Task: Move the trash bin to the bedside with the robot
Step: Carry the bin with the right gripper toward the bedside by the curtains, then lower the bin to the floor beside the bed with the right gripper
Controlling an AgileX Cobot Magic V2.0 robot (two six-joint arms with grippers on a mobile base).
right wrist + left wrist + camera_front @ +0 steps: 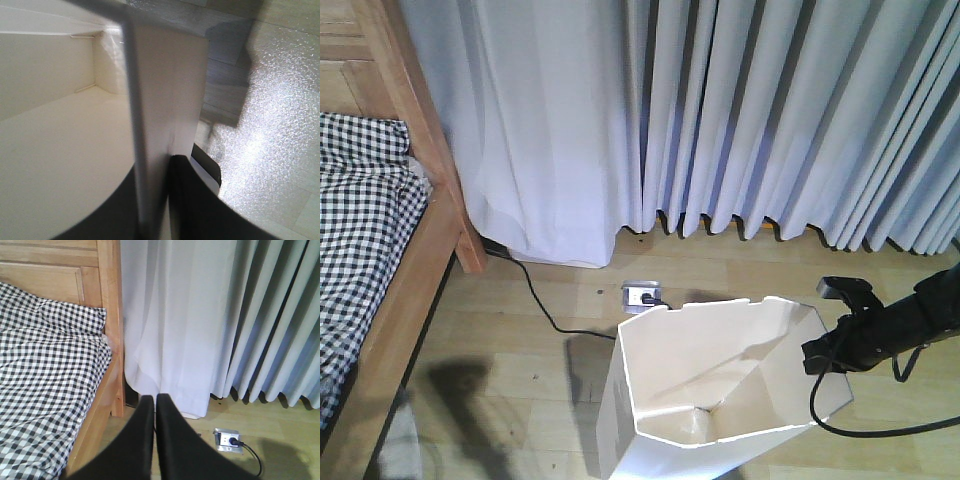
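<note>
the trash bin (720,385) was held tilted over the floor (520,385), right of the bed (380,250), its wall gripped by the right gripper (159,172) jaws; the left gripper (155,399) jaws were closed, empty.

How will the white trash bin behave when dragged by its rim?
The trash bin looks nearly empty, so probably light. Thin-walled, it may flex where the right tool pinches it. Held at one side only, it might tip.

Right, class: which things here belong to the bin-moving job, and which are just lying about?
Job: trash bin, bed, right gripper clamped on the bin's wall.
Lying about: curtains, floor socket, black cable.
</note>
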